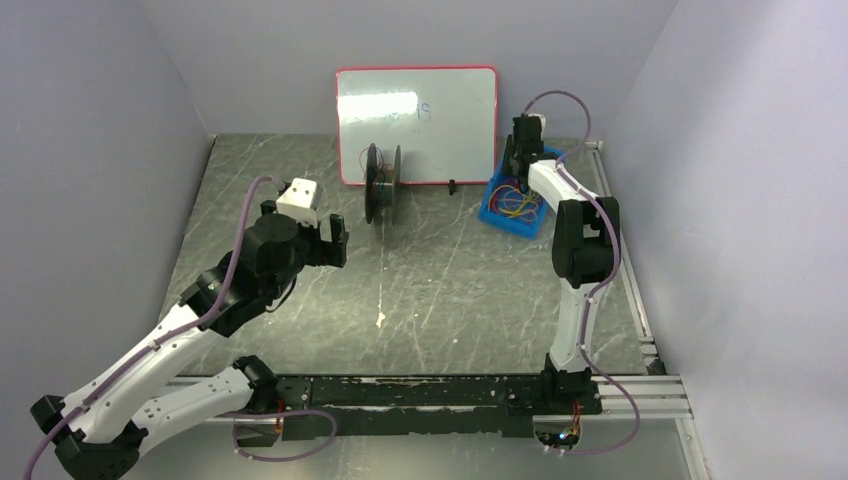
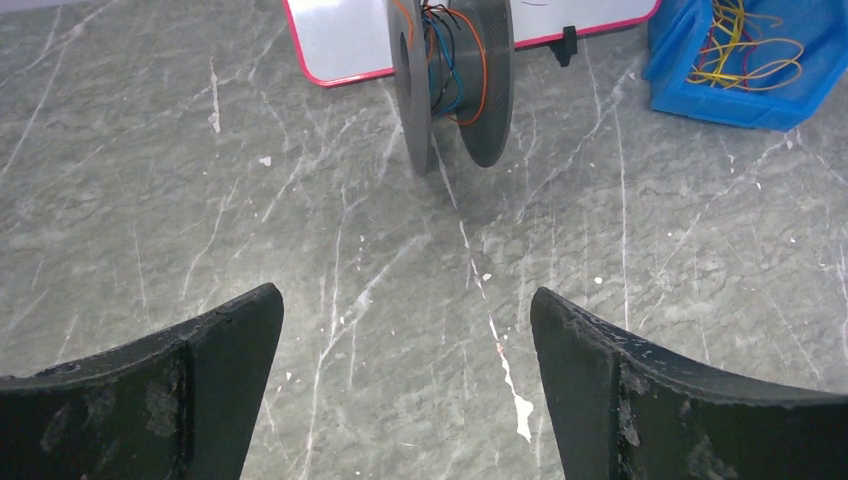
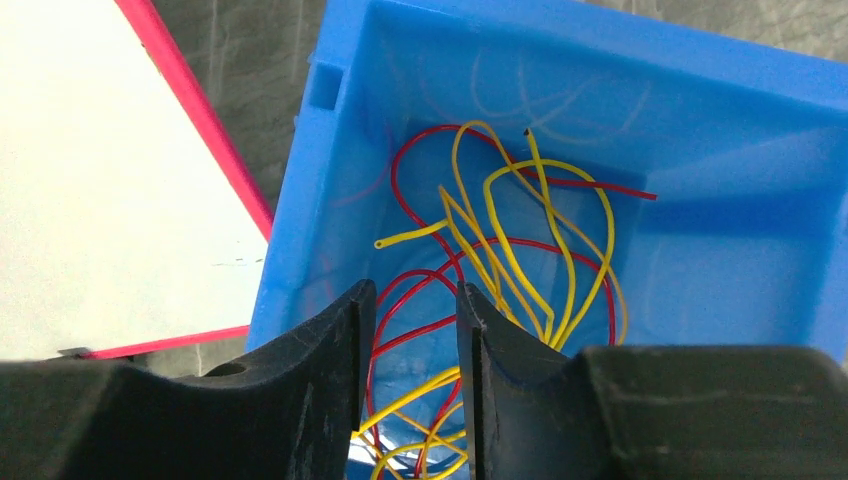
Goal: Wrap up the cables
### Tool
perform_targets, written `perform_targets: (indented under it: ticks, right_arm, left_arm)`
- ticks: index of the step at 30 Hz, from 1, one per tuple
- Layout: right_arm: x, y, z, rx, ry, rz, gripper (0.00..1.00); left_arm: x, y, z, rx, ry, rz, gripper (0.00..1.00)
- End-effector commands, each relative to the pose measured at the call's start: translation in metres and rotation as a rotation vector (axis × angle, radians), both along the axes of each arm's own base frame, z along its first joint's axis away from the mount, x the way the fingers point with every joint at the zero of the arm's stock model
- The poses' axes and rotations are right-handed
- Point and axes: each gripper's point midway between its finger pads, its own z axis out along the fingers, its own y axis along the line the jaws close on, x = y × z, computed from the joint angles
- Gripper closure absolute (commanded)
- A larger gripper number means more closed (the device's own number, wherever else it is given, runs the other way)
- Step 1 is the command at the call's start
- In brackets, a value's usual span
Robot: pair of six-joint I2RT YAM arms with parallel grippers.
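Thin yellow and red cables [image 3: 520,230] lie tangled in a blue bin [image 3: 700,70] at the back right of the table; they also show in the top view [image 1: 518,203] and the left wrist view [image 2: 745,45]. My right gripper [image 3: 415,290] hangs over the bin with its jaws a little apart; the cables show through the gap and none is gripped. A dark spool [image 1: 383,184] stands upright in front of a whiteboard, with orange and blue wire on its core [image 2: 455,75]. My left gripper [image 2: 405,300] is wide open and empty, high over the table, facing the spool.
A red-framed whiteboard [image 1: 420,120] leans against the back wall, right beside the bin's left wall [image 3: 100,200]. Grey walls close in the table on the left, back and right. A metal rail [image 1: 620,250] runs along the right edge.
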Motion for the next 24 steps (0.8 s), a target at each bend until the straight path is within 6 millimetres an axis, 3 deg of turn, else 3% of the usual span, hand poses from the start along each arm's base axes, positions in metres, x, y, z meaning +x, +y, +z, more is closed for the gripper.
perform_targets:
  ticks: [1, 12, 24]
  right_arm:
    - [0.007, -0.003, -0.002, 0.021, -0.011, 0.02, 0.61]
    - [0.015, -0.005, -0.011, 0.017, -0.017, 0.05, 0.62]
    - [0.032, -0.002, -0.01, 0.022, -0.041, 0.062, 0.71]
  left_arm:
    - [0.002, -0.002, 0.0, 0.01, -0.01, -0.004, 0.02]
    - [0.005, -0.004, -0.006, 0.028, 0.007, -0.003, 0.02]
    - [0.007, -0.005, -0.012, 0.046, 0.021, 0.002, 0.02]
